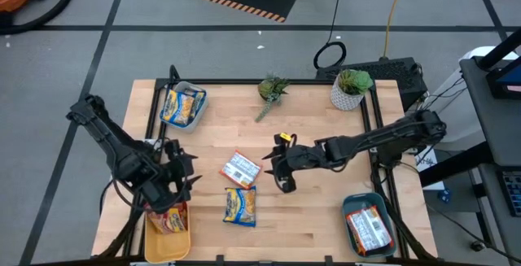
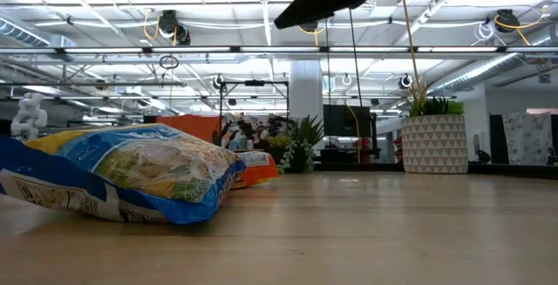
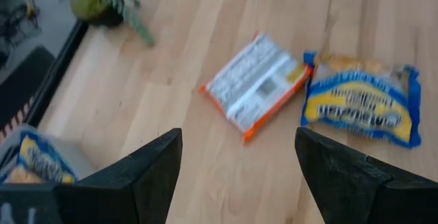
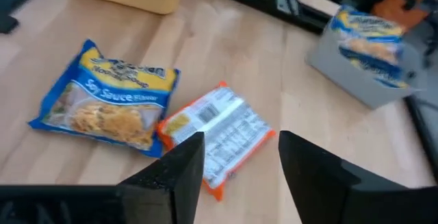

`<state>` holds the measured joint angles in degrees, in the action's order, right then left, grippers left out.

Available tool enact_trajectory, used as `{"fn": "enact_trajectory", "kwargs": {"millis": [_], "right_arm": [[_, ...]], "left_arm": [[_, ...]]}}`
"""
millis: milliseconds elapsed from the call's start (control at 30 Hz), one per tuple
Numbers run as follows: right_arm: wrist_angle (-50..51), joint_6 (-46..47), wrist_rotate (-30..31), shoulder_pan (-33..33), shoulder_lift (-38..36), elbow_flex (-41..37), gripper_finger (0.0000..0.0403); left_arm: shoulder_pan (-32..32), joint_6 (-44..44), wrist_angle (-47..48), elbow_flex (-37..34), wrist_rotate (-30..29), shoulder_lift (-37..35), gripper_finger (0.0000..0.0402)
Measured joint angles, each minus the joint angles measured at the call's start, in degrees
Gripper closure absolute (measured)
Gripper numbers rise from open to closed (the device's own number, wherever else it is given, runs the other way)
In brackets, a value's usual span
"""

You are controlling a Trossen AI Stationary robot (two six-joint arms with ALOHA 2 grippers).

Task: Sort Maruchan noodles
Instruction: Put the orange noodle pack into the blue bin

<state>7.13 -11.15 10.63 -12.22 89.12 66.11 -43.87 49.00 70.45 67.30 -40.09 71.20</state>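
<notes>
Mid-frame, the right gripper hung released beside the orange packet, blue packet just below, while the left gripper, also spread, sat lower left above the yellow bin.

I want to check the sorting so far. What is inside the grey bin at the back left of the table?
The grey bin holds blue-and-yellow noodle packets; the top one is clear in the high view. Anything under it is covered, so the exact count cannot be told.

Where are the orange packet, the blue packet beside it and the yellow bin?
orange packet (image 1: 241,168), high view, its white middle.
blue packet (image 1: 240,205), high view, its centre.
yellow bin (image 1: 168,248), high view, bare floor.
</notes>
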Motion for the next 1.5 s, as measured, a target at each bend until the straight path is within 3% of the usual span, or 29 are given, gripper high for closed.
{"fn": "enact_trajectory", "kwargs": {"millis": [167,333,633,1233,1500], "right_arm": [[-2.6,5.8,-3.6,1.1,3.6,0.0,0.0204],[-2.1,6.0,-4.9,1.3,7.5,0.0,0.0193],[-2.2,7.5,-5.1,2.3,12.2,0.0,0.0184],[-2.7,12.7,-12.4,7.9,21.5,0.0,0.0186],[-7.8,13.5,-16.3,9.2,25.2,0.1,0.0186]], "left_arm": [[1.3,-5.6,-5.3,-1.1,-1.9,0.0,0.0112],[2.6,-7.2,-7.7,-1.1,-2.0,0.0,0.0112],[3.3,-7.3,-7.8,-1.1,-2.0,0.0,0.0112],[3.5,-8.0,-7.8,-1.1,-2.0,0.0,0.0112],[3.5,-8.4,-7.8,-1.1,-1.9,0.1,0.0112]]}}
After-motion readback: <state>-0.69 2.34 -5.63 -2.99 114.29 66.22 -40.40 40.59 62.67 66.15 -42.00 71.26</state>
